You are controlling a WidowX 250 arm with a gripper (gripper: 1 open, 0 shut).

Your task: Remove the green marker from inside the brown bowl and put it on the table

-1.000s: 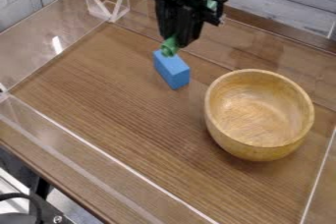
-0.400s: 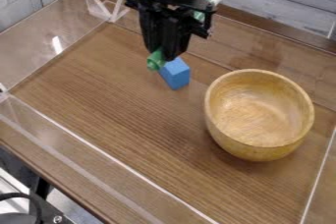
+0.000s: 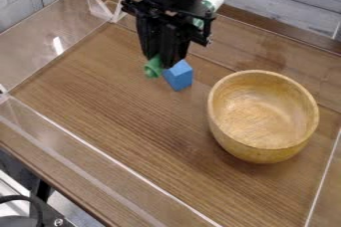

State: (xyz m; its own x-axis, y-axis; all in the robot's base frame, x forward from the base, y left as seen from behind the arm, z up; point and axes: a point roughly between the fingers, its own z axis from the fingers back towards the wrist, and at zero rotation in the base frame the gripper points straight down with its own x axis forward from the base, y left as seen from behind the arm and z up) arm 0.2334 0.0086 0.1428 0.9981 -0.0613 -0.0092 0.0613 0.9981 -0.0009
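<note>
My black gripper (image 3: pixel 162 58) points straight down over the table (image 3: pixel 107 121), left of the brown bowl (image 3: pixel 256 147). It is shut on the green marker (image 3: pixel 155 69), whose green cap sticks out below the fingers. A white end of the marker shows up beside the wrist. The green tip hangs just above the tabletop, right beside a small blue block (image 3: pixel 178 75). The bowl stands empty at the right, well apart from the gripper.
Low clear acrylic walls (image 3: pixel 54 42) edge the tabletop on the left, the front and the back. The blue block lies between the gripper and the bowl. Bare wood stretches left of and in front of the gripper.
The gripper has shifted a little to the left with the marker still in it, so the green tip now sits left of the blue block. Bowl and block have not moved.
</note>
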